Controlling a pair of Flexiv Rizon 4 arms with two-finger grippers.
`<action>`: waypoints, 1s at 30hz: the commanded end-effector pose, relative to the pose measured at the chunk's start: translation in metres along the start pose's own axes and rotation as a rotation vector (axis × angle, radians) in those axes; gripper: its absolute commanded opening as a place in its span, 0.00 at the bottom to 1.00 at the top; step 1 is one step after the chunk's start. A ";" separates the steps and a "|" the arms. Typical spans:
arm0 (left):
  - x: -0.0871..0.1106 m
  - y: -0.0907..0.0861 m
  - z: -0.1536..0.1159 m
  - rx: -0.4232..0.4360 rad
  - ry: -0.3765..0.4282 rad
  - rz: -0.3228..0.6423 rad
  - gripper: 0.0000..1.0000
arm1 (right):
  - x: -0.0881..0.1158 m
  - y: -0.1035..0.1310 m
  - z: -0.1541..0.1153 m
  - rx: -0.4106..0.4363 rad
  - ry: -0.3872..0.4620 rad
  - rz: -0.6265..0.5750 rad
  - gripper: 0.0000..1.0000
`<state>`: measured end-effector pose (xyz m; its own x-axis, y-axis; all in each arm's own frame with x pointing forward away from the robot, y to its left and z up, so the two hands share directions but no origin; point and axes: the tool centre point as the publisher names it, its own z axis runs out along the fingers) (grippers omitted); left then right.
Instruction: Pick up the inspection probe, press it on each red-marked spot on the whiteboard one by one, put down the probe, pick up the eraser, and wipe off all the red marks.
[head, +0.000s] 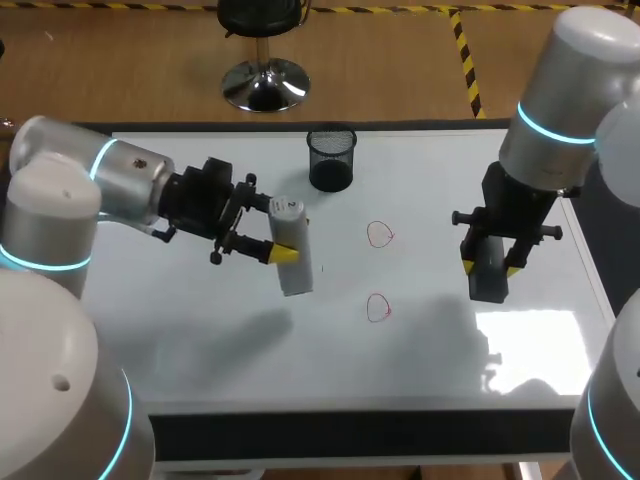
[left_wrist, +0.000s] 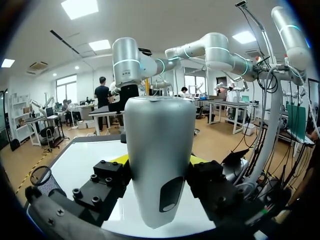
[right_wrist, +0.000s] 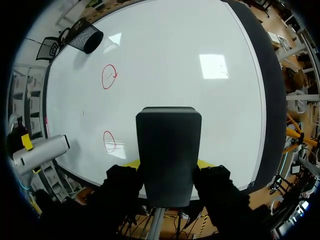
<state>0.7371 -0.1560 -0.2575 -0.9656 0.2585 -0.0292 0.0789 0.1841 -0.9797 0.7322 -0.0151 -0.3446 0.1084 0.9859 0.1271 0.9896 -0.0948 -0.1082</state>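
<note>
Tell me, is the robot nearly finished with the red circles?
Not yet. Done: both tools are picked up. In hand: the left gripper is shut on the probe and the right gripper on the eraser, both over the whiteboard. Left: the far red mark and the near red mark are unwiped. Whether the probe has pressed them cannot be seen.
</note>
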 end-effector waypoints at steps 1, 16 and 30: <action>-0.004 -0.002 0.014 -0.005 0.004 0.005 0.00 | -0.001 0.000 -0.001 0.000 0.003 -0.002 0.00; -0.015 -0.001 0.056 0.019 0.081 0.014 0.00 | -0.001 0.000 -0.001 0.000 0.003 -0.002 0.00; -0.031 0.007 0.095 0.044 0.160 0.013 0.00 | -0.001 0.000 -0.001 0.000 0.003 -0.002 0.00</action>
<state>0.7370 -0.2409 -0.2751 -0.9232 0.3839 -0.0179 0.0806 0.1478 -0.9857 0.7322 -0.0151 -0.3447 0.1083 0.9859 0.1274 0.9896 -0.0948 -0.1081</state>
